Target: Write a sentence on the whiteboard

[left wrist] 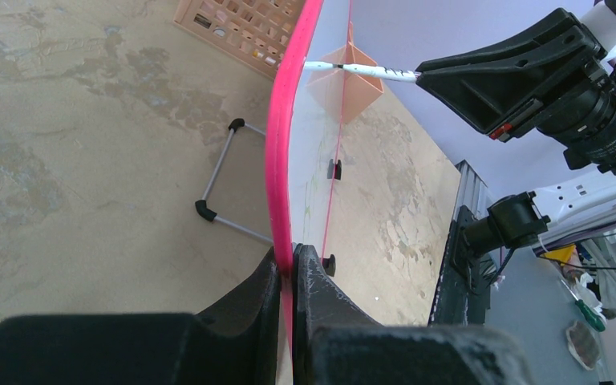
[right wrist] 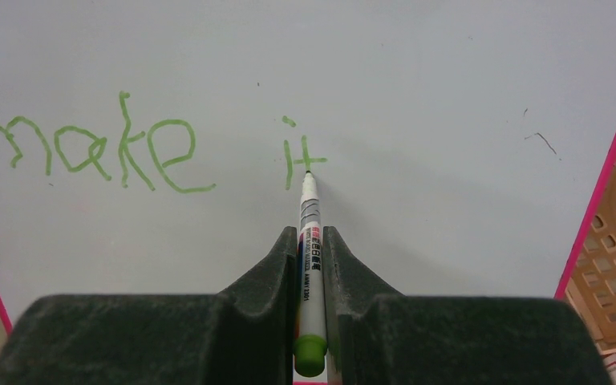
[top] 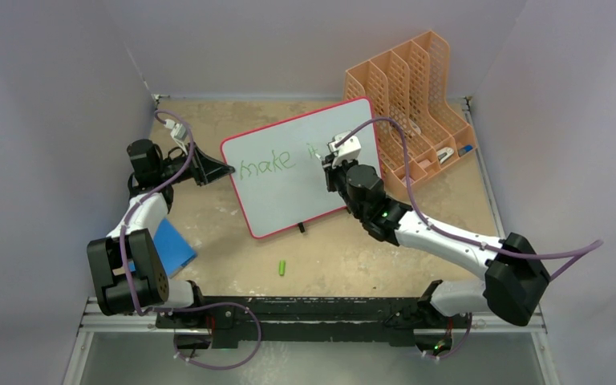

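At mid-table the left gripper (left wrist: 292, 261) is clamped on the left rim of the whiteboard (top: 289, 200), steadying it, while the right gripper (right wrist: 310, 234), closed on a green marker (right wrist: 310, 210), has the tip touching "it" in the sentence (right wrist: 88, 148), so light pressure and even strokes look wisest.

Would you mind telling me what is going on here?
The left claw is shut on the rim of the whiteboard, apparently steadying it. The right claw grips a green marker with its tip on the board, at the "t" of "it". The sentence so far reads "make it". A small green cap lies on the table in front of the board.
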Controlling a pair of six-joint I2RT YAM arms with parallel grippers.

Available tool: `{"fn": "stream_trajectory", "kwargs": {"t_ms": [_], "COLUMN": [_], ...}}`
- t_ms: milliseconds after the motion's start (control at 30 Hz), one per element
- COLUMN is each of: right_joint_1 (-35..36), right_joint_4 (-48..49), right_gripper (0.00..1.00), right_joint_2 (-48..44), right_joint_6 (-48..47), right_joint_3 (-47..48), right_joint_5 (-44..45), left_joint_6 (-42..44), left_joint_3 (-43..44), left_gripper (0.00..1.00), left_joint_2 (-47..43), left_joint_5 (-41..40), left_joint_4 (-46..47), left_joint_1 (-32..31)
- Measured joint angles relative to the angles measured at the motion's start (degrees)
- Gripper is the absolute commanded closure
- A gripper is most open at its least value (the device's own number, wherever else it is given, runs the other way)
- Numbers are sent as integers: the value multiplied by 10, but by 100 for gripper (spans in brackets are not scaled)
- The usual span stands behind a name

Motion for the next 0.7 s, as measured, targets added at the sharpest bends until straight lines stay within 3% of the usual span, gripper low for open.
{"fn": "stream_trajectory", "kwargs": {"t_ms": [700], "right_joint_1": [0], "right_joint_4": [-18], "right_gripper": [100], "right_joint_2": [-10], "right_joint_6": [8], "right_joint_3": [-12], "right_joint_5": [5], "left_joint_6": [0], "left_joint_3": [0], "left_gripper": [100], "left_joint_2": [0], "left_joint_5": [0], "left_joint_4": [0], "left_joint_1": [0]}}
